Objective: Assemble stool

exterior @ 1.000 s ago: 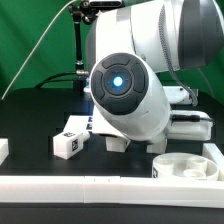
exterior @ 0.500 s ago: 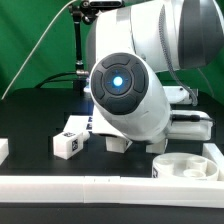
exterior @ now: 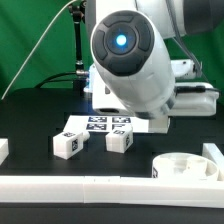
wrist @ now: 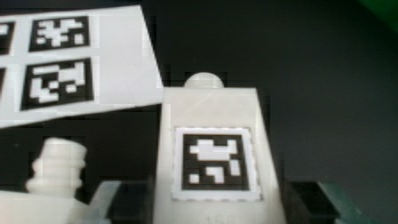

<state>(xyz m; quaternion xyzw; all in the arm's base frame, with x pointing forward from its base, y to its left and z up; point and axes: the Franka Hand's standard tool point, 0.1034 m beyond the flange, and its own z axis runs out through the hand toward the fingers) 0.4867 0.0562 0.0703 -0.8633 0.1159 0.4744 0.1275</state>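
Observation:
In the wrist view my gripper (wrist: 217,206) is shut on a white stool leg (wrist: 217,120). The leg's tagged face is towards the camera and its round peg end points away from the jaws. The grey fingers (wrist: 118,200) press on its two sides. Another leg (wrist: 54,168) with a ribbed peg lies close beside it. In the exterior view two tagged legs (exterior: 68,143) (exterior: 119,140) sit on the black table. The round seat (exterior: 185,168) lies at the exterior view's right front. The arm's bulk (exterior: 130,60) hides the jaws and part of the held leg there.
The marker board (exterior: 100,125) (wrist: 71,60) lies flat behind the two legs. A long white border bar (exterior: 90,184) runs along the front. A small white block (exterior: 3,149) sits at the exterior view's left edge. A green backdrop stands behind.
The arm has risen in the exterior view. That uncovers the marker board and the second leg, which it hid before.

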